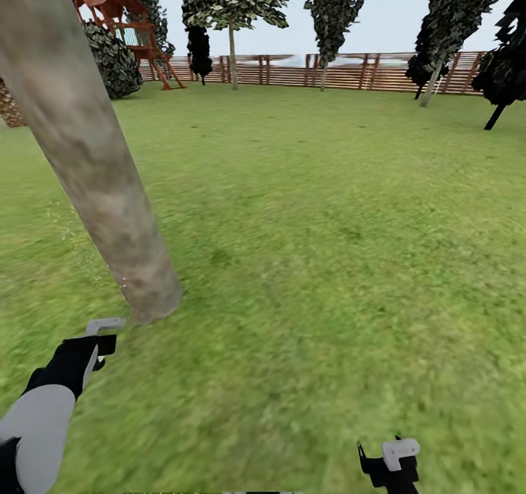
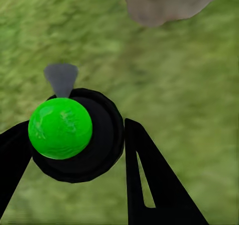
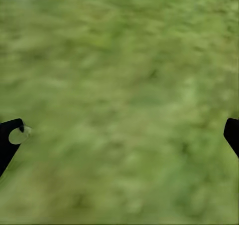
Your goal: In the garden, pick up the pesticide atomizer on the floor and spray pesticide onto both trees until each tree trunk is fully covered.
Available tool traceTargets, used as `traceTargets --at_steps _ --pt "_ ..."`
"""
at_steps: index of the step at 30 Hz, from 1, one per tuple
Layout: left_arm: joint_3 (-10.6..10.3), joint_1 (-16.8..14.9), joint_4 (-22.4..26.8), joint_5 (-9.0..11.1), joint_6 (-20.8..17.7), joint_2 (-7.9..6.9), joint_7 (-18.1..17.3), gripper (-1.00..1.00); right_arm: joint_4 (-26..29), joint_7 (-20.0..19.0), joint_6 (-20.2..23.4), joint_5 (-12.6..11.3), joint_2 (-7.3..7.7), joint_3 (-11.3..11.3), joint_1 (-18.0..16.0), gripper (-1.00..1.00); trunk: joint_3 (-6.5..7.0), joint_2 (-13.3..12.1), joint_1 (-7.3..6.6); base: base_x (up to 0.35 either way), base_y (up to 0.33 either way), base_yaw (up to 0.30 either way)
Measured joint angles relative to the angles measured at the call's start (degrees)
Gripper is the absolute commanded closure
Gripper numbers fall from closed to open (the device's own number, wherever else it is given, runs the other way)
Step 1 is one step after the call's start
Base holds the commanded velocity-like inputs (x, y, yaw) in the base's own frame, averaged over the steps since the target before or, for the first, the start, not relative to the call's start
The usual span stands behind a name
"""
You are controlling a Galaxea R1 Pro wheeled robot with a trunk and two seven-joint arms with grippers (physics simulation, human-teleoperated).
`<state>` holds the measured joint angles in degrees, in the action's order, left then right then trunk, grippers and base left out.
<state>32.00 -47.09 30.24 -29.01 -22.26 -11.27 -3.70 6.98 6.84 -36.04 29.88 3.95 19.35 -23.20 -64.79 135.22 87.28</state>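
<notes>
The pesticide atomizer (image 2: 74,135) is seen in the left wrist view between the two black fingers (image 2: 149,180) of the left pincer (image 2: 74,150): a round black body with a bright green ball on top and a small grey nozzle (image 2: 60,79) pointing away from the camera. The fingers are closed against the body's sides, so the atomizer is held clear of the grass. In the head view the left pincer (image 1: 102,337) is found at the lower left, at the end of a black and pale grey arm, with the grey nozzle (image 1: 104,325) projecting toward the foot of the nearest tree trunk (image 1: 88,158), just beside it. This thick, pale grey-brown trunk is seen leaning, rising from the lawn (image 1: 329,223) to the upper left corner; its base (image 2: 167,3) also appears at the edge of the left wrist view, beyond the nozzle.

The right pincer (image 1: 389,465) is seen at the lower edge of the head view, well apart from the trunk. In the right wrist view its fingertips (image 3: 10,135) are spread wide at opposite edges, with nothing but grass between them.

Farther off, a second tree (image 1: 230,12) with a pale trunk and mottled green crown is seen before the brown slatted fence (image 1: 351,70). A red-roofed play tower (image 1: 120,23) stands at the far left, and dark narrow trees (image 1: 453,26) are ranged along the right.
</notes>
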Motion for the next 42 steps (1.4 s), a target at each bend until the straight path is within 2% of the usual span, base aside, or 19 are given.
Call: traceTargets --at_steps 4,6,8,9,10,13,15,16,18,20,21,24,29,31,33,35,37,39,42 --pt "-0.36 -0.25 0.63 -0.03 0.02 0.74 -1.32 1.0 -0.03 -0.03 0.0 0.06 -0.05 -0.01 0.0 -1.0 0.0 0.0 0.0 0.001 -0.001 0.277" --pt "-1.58 -0.77 0.75 0.03 0.0 0.87 -5.75 1.0 -0.03 -0.01 0.0 0.08 -0.04 0.0 0.0 -1.0 0.0 0.0 0.0 0.0 0.0 0.121" --pt "-2.19 -1.49 0.9 -0.04 -0.11 1.06 -8.08 1.0 -0.03 -0.01 0.0 0.06 -0.01 0.0 0.0 -1.0 0.0 0.0 0.0 0.0 0.0 0.034" --pt "-2.37 -3.08 0.91 0.09 -0.29 1.49 -8.9 1.0 -0.03 0.0 0.0 0.06 0.0 -0.01 0.0 -1.0 0.01 0.0 0.0 0.0 0.0 0.008" --pt "-2.51 -4.91 0.9 0.38 -0.53 2.7 -9.19 1.0 -0.03 0.01 0.0 0.05 0.0 -0.01 0.0 -1.0 0.01 0.0 0.0 0.0 0.0 0.004" --pt "-2.89 -7.24 0.87 -0.18 -0.78 6.42 -8.92 1.0 -0.03 0.0 0.0 0.02 0.0 0.0 0.0 -1.0 0.0 0.0 0.0 0.0 0.0 0.001" --pt "-3.51 -8.35 0.85 -0.59 -0.93 6.66 -8.66 1.0 -0.03 0.0 0.0 0.03 0.0 0.04 0.0 -1.0 0.01 0.0 0.0 0.0 0.0 0.0" --pt "-3.64 -8.74 0.82 -0.95 -0.96 6.08 -8.61 1.0 -0.03 -0.02 0.0 0.03 0.0 0.01 0.0 -1.0 0.0 0.0 0.0 0.0 0.0 0.0" --pt "-3.67 -8.98 0.81 -1.15 -1.05 3.54 -8.87 1.0 -0.03 -0.04 0.0 0.07 0.0 0.0 0.0 -1.0 0.0 0.0 0.0 0.0 0.0 0.0" --pt "-3.56 -9.06 0.68 -0.83 -1.18 -0.62 -9.09 1.0 -0.03 -0.04 0.0 0.09 0.0 -0.01 0.0 -1.0 0.0 0.0 0.0 0.0 0.0 0.0" --pt "-3.56 -9.07 0.69 -0.64 -1.27 -1.92 -9.2 1.0 -0.03 -0.06 0.0 0.09 0.0 0.0 0.0 -1.0 0.0 0.0 0.0 0.0 0.0 0.0" --pt "-3.78 -8.43 0.74 -0.6 -1.23 -2.6 -9.28 1.0 -0.03 -0.07 0.0 0.08 0.0 -0.01 0.0 -1.0 0.0 0.0 0.0 0.0 0.0 0.0" --pt "-3.76 -8.48 0.79 -0.42 -1.27 -2.32 -9.56 1.0 -0.03 -0.07 0.0 0.09 0.0 0.0 0.0 -1.0 0.0 0.0 0.0 0.198 0.053 0.0" --pt "-3.77 -9.15 4.33 -0.46 -5.66 -2.87 -15.53 1.0 -0.03 -0.07 0.01 0.09 0.0 -0.02 0.0 -1.0 0.01 0.0 -0.01 0.016 0.005 0.0" --pt "-3.78 -9.21 10.83 -0.65 -10.58 -3.06 -17.07 1.0 -0.03 -0.07 0.06 0.09 0.0 -0.02 0.0 -1.0 0.0 0.0 0.0 0.002 0.001 0.0" --pt "-3.99 -9.17 13.4 -0.7 -12.43 -3.48 -17.7 1.0 -0.03 -0.07 0.07 0.09 0.0 -0.02 0.0 -1.0 0.0 0.0 0.0 0.0 0.0 0.0" --pt "-4.11 -9.13 13.91 -0.67 -12.93 -4.66 -19.06 1.0 -0.03 -0.07 0.07 0.09 0.0 -0.02 0.0 -1.0 0.0 0.0 0.0 0.0 0.0 0.0" --pt "-4.2 -9.08 14.06 -0.44 -13.1 -4.89 -20.79 1.0 -0.03 -0.07 0.06 0.09 0.0 -0.01 0.0 -1.0 0.0 0.0 0.0 0.0 0.0 0.0" --pt "-7.36 -9.15 14.29 -0.14 -13.45 -4.56 -21.73 1.0 -0.03 -0.07 0.06 0.09 0.0 -0.01 0.0 -1.0 0.0 0.0 0.0 0.0 0.0 0.0"
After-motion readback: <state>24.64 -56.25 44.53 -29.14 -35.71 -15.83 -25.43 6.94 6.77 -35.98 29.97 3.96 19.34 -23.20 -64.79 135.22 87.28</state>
